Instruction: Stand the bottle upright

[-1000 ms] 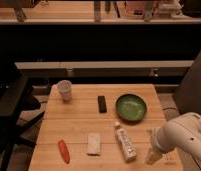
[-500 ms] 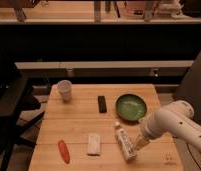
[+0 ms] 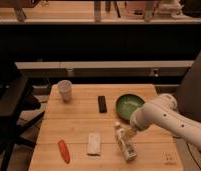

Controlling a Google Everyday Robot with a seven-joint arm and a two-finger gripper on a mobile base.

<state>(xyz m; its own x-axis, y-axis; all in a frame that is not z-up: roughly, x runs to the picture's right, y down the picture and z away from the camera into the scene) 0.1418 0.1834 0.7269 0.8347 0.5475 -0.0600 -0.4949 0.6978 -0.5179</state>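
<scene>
The bottle [image 3: 125, 143] is slim and white with a white cap and a dark printed label. It lies on its side on the wooden table [image 3: 79, 120], cap toward the back, just below the green bowl [image 3: 129, 106]. My gripper [image 3: 130, 133] comes in from the right on a white arm [image 3: 164, 117] and sits right over the bottle's upper part, near the cap. The arm covers the bowl's right edge.
A white paper cup [image 3: 65, 90] stands at the back left. A small black bar [image 3: 102, 103] lies mid-table. A flat white block [image 3: 94, 143] lies left of the bottle. A red-orange object [image 3: 64, 151] lies at the front left. A dark chair [image 3: 9, 115] stands left of the table.
My arm has swung left and slightly toward the back, from the table's front right corner to over the bottle's upper end. The bottle has not moved.
</scene>
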